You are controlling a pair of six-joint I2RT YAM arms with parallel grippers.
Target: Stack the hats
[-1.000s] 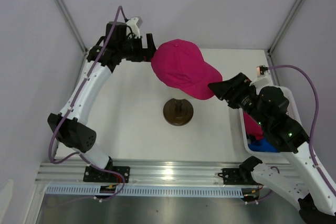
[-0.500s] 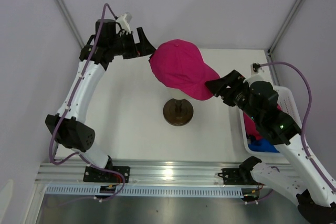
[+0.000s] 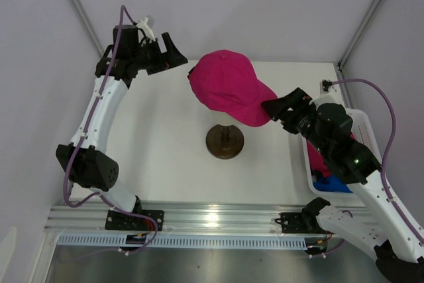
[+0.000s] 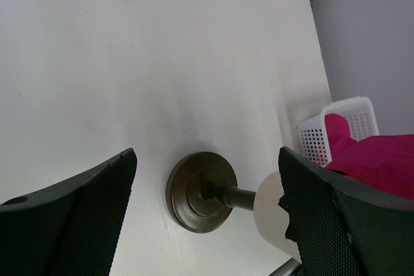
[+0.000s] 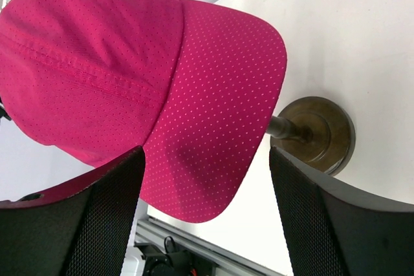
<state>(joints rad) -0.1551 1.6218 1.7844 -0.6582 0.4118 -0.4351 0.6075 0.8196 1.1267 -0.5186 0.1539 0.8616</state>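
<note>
Table [image 3: 165, 137] carries everything. White basket [image 3: 366, 126] at its right edge keeps a blue cap [image 3: 329, 183] waiting. Pink cap [image 3: 228, 84] sits high over a brown stand [image 3: 224, 141], easy to stack on. Left hand [image 3: 179, 59] is open and apart from it. Right hand [image 3: 273, 112] is open wide by the brim, gripping nothing.

Magenta cap [image 3: 228, 84] on stand [image 3: 224, 141], brim rightward

Pink cap [image 3: 228, 84] and basket [image 4: 317, 140] block the right; tabletop [image 3: 159, 137] lies bare left of stand [image 3: 224, 141].
</note>
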